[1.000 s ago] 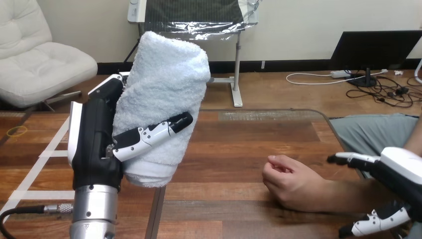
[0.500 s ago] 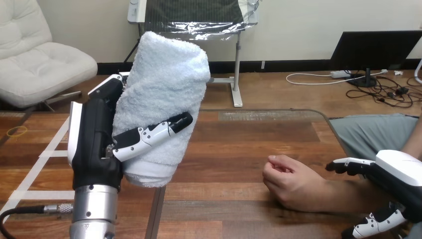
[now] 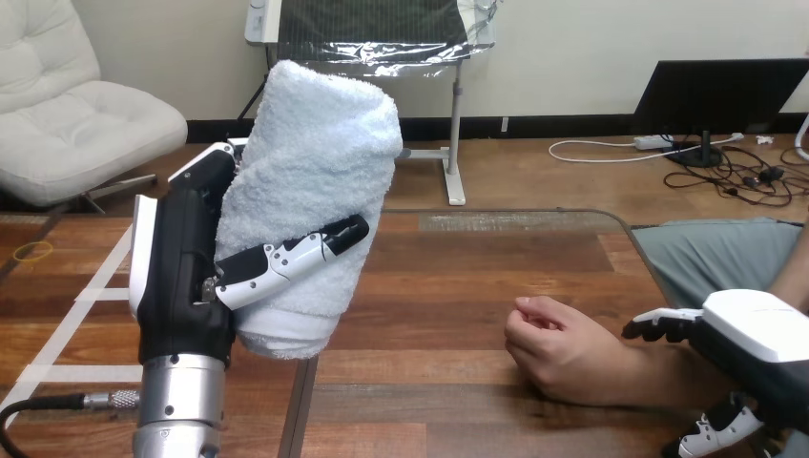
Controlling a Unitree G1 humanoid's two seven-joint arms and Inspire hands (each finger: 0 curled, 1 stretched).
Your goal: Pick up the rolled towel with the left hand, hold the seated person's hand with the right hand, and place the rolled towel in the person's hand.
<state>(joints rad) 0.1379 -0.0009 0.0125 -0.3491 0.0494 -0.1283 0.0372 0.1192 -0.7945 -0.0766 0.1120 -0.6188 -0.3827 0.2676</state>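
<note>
the left hand (image 3: 181, 277) clasps the fluffy pale-blue rolled towel (image 3: 315, 162) upright over the brown wooden table (image 3: 458, 277). the person's curled hand (image 3: 558, 348) rests there, well apart. the right hand (image 3: 754, 339) is at its wrist, grip unclear.

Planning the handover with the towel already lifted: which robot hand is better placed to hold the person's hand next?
Right. The right robot hand is by the person's forearm, near the person's hand; the left robot hand is far off, curled round the rolled towel.
</note>
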